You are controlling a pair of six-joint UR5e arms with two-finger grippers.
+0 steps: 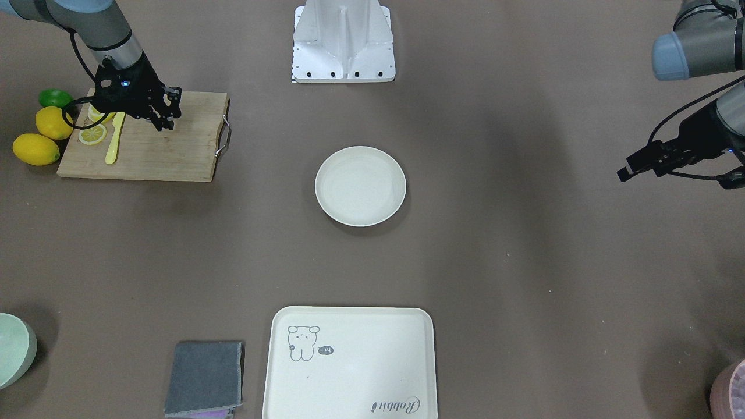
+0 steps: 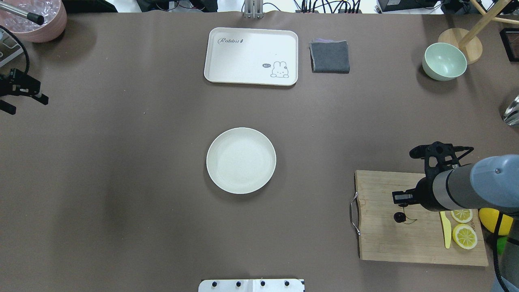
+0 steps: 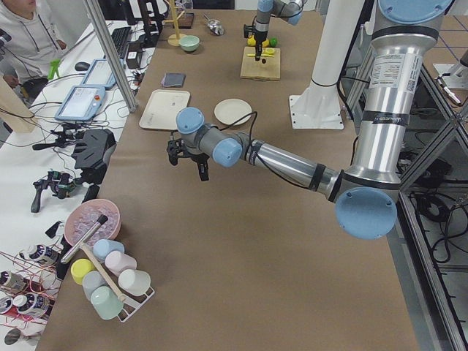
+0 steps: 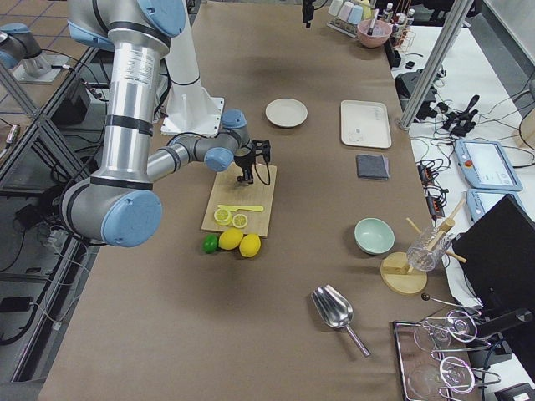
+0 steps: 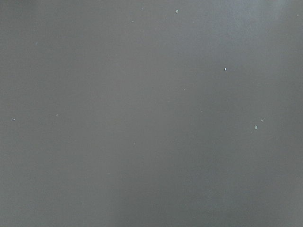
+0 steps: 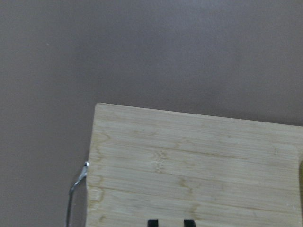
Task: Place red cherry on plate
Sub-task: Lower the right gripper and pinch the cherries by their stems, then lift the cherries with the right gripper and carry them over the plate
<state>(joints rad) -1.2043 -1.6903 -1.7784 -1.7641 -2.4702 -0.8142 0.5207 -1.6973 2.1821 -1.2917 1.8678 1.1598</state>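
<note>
The tray (image 2: 243, 54) says "Rabbit". The red cherry (image 2: 399, 217), tiny, shiny and almost black, is held by the right gripper above the cutting board (image 2: 385, 243). The right gripper (image 1: 167, 121) hangs over the board, fingers nearly closed. The left gripper (image 2: 27, 104), far from the board, is spread.

A rectangular cream-white tray (image 2: 251, 75) carries the only writing that can be read. In one corner stands the word "Rabbit" (image 2: 230, 40), in grey slanted script; the front-facing view shows it upside down. In the corner diagonally opposite, a small dark oval speech bubble (image 2: 266, 65) holds pale letters that appear to read "hi", just beside a line-drawn rabbit figure (image 2: 279, 69). The tablet screens (image 3: 80, 102) on the side bench are too small to read.
</note>
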